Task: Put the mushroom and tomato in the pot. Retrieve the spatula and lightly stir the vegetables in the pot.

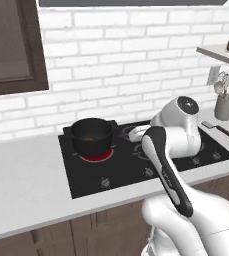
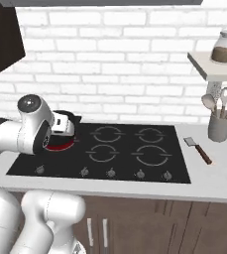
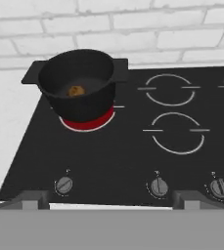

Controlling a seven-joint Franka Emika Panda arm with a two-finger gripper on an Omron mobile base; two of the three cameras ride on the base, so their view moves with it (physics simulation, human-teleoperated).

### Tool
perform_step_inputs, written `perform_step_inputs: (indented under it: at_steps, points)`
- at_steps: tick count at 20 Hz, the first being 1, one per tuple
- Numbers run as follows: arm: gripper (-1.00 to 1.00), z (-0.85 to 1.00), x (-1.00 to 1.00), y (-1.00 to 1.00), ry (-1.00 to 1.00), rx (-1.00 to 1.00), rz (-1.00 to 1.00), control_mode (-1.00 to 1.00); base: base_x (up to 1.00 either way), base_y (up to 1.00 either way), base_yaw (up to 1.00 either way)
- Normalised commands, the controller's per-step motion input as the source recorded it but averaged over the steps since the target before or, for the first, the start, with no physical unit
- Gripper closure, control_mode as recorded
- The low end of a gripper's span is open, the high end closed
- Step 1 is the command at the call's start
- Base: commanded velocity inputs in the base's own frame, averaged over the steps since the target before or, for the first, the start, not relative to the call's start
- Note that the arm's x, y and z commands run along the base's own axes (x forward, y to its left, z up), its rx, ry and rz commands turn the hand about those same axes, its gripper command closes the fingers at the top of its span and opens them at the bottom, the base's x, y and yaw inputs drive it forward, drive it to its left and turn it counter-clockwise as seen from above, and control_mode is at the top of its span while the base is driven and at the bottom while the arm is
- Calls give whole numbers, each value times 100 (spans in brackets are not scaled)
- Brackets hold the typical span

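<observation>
On the rear-left burner, glowing red, the pot (image 3: 79, 83) is seen with an orange-brown lump of the vegetables (image 3: 75, 91) resting on its dark floor. Whether both the mushroom and the tomato are inside cannot be told, since the lump is small and blurred. The spatula (image 2: 198, 150) is laid on the counter (image 2: 224, 163) just right of the stovetop (image 2: 130, 149), well apart from the pot, blade toward the wall and handle toward the front edge. A grey holder of utensils (image 2: 220, 121) is stood near it, behind.

The tool (image 3: 108, 200) is held empty with its fingers spread wide apart, hovering above the front row of knobs and pointed at the pot.

The retrieval of the spatula is judged to be the step in hand. A long sweep across the stovetop is called for; the holder could be knocked over if the approach is made too far back. The slim handle, lying flat, could be missed or pushed off the counter edge by a poorly aligned closure.
</observation>
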Motion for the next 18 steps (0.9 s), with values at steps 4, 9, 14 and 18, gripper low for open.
perform_step_inputs:
  at_steps: [4, 9, 14, 18]
  points:
    - [-100, 0, 0, 0, 0, 0, 0, 100, -46, -50, -3]
    - [-100, 0, 0, 0, 0, 0, 0, 100, 49, -60, 0]
    - [-100, 0, 0, 0, 0, 0, 0, 100, 30, -98, 0]
    - [-100, 0, 0, 0, 0, 0, 0, 100, 40, -86, 0]
